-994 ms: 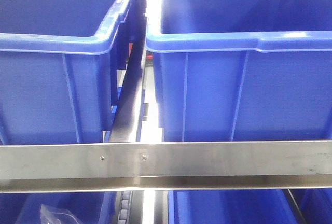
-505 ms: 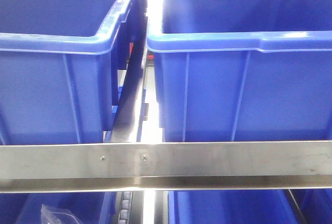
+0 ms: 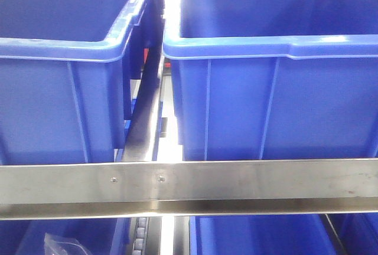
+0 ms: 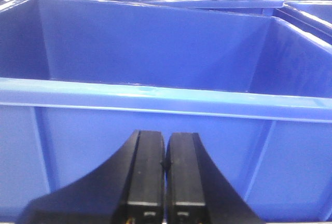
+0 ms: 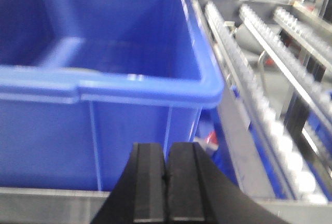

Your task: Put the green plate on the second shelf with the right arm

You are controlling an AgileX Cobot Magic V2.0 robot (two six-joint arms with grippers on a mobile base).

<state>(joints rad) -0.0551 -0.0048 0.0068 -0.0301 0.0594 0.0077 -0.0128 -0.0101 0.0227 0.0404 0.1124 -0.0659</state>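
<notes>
**A:** How are the two arms posed?

**B:** Both are low and level in front of the shelf, pointing straight at the bins. In the left wrist view the black left gripper [image 4: 165, 164] has its two flat fingers pressed together, only a thin seam between them and nothing in it. It faces the near wall of a large blue plastic bin [image 4: 155, 105] with a thick rolled rim, tips just below that rim.

**A:** And the right?

**B:** The same. The black right gripper [image 5: 166, 175] has its fingers closed against each other and holds nothing. It points at the near right corner of another deep blue plastic bin [image 5: 119, 89]. A brushed steel shelf rail [image 5: 46, 200] runs across beneath that bin, and rows of pale conveyor rollers [image 5: 270, 125] run away to the far right.

**A:** Where is the pale green plate, and which way does it lie?

**B:** It seems to be in the blue bin ahead of the right gripper, with only a pale rounded edge showing above the near rim, so I cannot tell how it points.

**A:** What does the front view give?

**B:** Two blue bins side by side above the horizontal steel rail [image 3: 248, 181], the left one [image 3: 59, 101] and the right one [image 3: 271, 101] parted by a narrow gap. Below the rail, at the near left, a clear plastic bag [image 3: 62, 244] lies in a lower blue bin [image 3: 29, 237].
</notes>
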